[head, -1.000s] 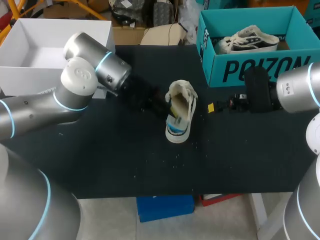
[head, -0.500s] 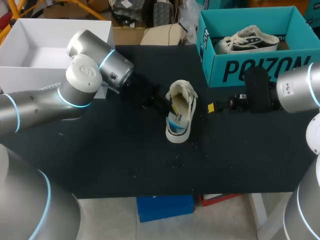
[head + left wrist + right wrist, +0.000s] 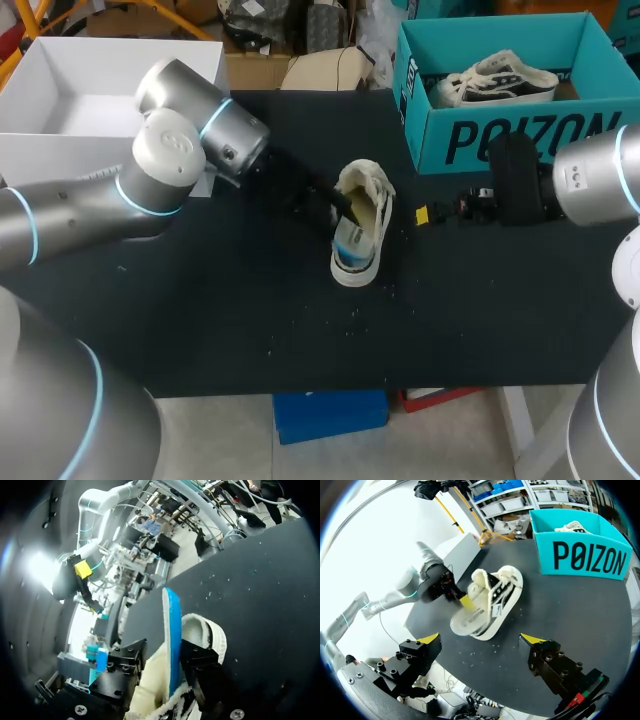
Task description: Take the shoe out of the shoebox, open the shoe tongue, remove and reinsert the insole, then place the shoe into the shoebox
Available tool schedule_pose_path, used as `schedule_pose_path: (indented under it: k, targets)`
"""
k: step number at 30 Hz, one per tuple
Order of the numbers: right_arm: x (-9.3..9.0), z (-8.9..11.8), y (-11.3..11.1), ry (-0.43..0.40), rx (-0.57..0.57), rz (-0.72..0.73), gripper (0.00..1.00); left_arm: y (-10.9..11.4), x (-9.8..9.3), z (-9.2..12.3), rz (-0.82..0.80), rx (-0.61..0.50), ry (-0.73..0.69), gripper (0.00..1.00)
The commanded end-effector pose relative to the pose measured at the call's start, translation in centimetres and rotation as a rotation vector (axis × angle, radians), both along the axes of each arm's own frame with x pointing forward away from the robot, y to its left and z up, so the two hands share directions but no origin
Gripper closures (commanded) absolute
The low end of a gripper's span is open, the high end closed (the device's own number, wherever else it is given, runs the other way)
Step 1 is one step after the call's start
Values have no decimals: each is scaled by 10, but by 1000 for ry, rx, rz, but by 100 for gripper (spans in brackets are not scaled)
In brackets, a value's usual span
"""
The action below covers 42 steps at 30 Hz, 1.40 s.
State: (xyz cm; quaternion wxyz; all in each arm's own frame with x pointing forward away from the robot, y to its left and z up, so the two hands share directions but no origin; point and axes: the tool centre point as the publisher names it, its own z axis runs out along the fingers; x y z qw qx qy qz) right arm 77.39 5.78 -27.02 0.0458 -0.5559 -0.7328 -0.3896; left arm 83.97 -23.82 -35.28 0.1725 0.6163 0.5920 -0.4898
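Meanwhile, the left end effector (image 3: 338, 212) has edged into the shoe (image 3: 364, 228), grip unclear.

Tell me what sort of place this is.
Likely a robotics lab bench: a black-topped table, a teal cardboard shoebox, a white canvas sneaker lying out, and the left gripper pinching its blue-edged insole.

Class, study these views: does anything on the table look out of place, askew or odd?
The shoe sits upright mid-table, on its sole. Its insole stands half out, on edge, gripped by the left claw. Small white specks are scattered on the black table in front of it.
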Motion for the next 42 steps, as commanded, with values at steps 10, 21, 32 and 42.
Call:
schedule_pose_path:
  k: [10,21,32,42]
  targets:
    - [1,0,1,2,-3,-1,0,16,-39,11,-27,158,21,80]
    - [1,0,1,2,-3,-1,0,8,-29,0,3,204,35,100]
    - [1,0,1,2,-3,-1,0,1,-9,-10,65,184,38,100]
    - [1,0,1,2,-3,-1,0,-2,0,-15,97,194,20,100]
